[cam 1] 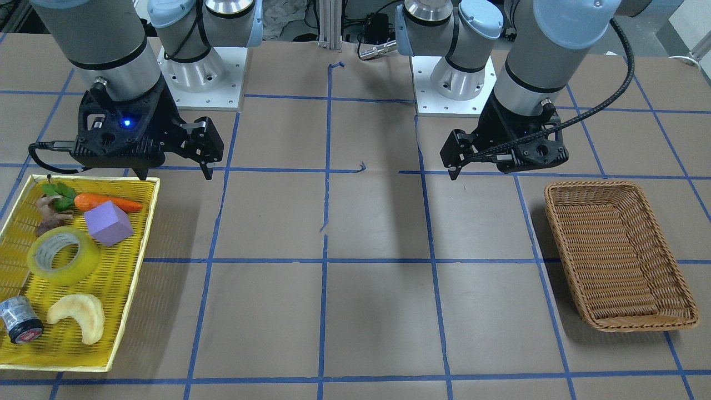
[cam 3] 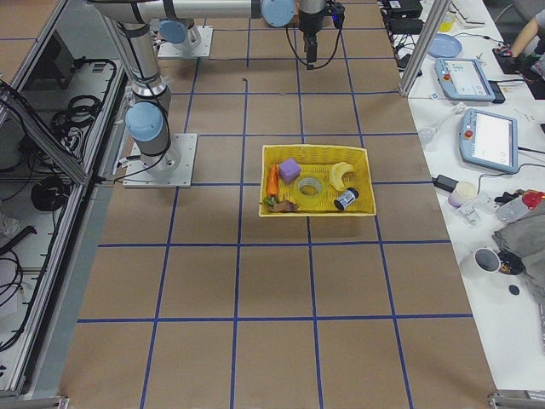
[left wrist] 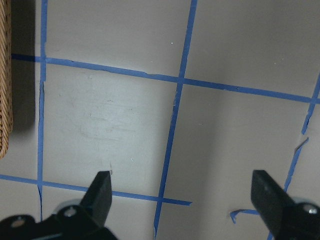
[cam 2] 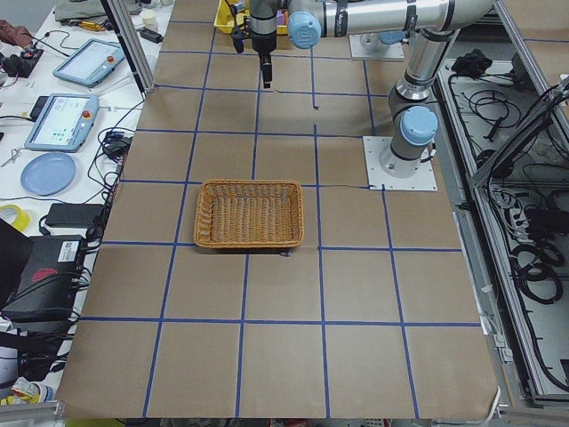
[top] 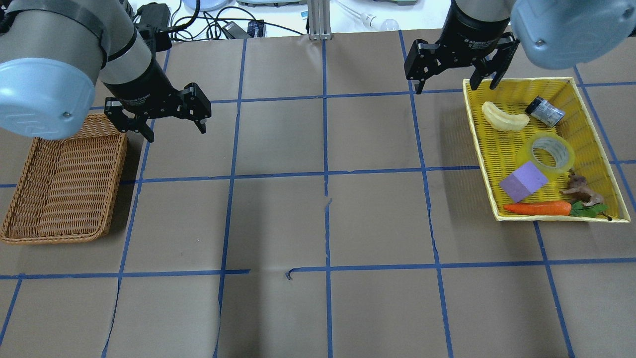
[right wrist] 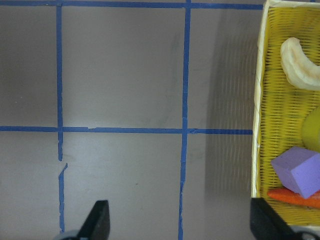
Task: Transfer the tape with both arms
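Note:
The tape (top: pixel 549 152) is a translucent yellow roll that lies flat in the yellow tray (top: pixel 479 144). It also shows in the front-facing view (cam 1: pixel 63 255) and the exterior right view (cam 3: pixel 309 187). My right gripper (top: pixel 454 87) is open and empty. It hovers over the table just off the tray's far left corner, apart from the tape. Its wrist view shows the open fingers (right wrist: pixel 97 220) over bare table with the tray's edge at the right. My left gripper (top: pixel 176 133) is open and empty, and it hovers beside the wicker basket (top: pixel 64 184).
The tray also holds a purple block (top: pixel 524 181), a carrot (top: pixel 536 208), a pale peeled banana (top: pixel 504 118), a small dark cylinder with a red end (top: pixel 545 111) and a brown root (top: pixel 579 188). The brown table between the arms carries blue tape grid lines.

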Controlling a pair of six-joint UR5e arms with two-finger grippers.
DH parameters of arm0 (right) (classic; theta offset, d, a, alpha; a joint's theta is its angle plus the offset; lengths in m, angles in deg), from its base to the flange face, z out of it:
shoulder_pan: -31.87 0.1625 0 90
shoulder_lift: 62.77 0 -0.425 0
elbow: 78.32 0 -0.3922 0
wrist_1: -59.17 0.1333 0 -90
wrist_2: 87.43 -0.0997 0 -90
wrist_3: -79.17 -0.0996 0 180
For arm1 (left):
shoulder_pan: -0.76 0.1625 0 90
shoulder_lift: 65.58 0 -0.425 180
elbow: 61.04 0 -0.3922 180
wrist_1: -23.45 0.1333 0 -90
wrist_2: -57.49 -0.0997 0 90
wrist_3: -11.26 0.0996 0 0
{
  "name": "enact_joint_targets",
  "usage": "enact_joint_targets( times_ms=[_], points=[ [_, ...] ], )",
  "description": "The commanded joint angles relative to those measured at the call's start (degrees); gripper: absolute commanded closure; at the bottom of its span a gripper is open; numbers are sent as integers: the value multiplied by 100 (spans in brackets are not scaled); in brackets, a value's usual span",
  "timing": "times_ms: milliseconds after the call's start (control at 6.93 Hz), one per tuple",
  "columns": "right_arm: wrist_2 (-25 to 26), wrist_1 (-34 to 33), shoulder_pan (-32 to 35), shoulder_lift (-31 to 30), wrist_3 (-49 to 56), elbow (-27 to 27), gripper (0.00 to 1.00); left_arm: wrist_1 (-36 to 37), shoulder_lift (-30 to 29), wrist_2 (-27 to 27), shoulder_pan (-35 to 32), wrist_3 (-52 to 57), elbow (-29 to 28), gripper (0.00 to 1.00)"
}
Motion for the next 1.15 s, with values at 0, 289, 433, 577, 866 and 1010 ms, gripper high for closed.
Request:
enact_joint_targets(
  times_ms=[0,289,433,577,866,1010],
  points=[
    [0,9,2,-1,3,10,0,0,4,-6,13,37,0,0],
    [35,9,-15,-1,12,1,0,0,-22,2,13,29,0,0],
    [27,9,-15,-1,12,1,0,0,-14,2,4,37,0,0],
    [18,9,-41,8,56,19,0,0,-5,2,4,29,-8,0],
    [-9,0,-41,34,74,19,0,9,-14,2,4,37,0,0],
    [0,0,-50,43,91,1,0,9,-14,2,4,37,0,0]
  ],
)
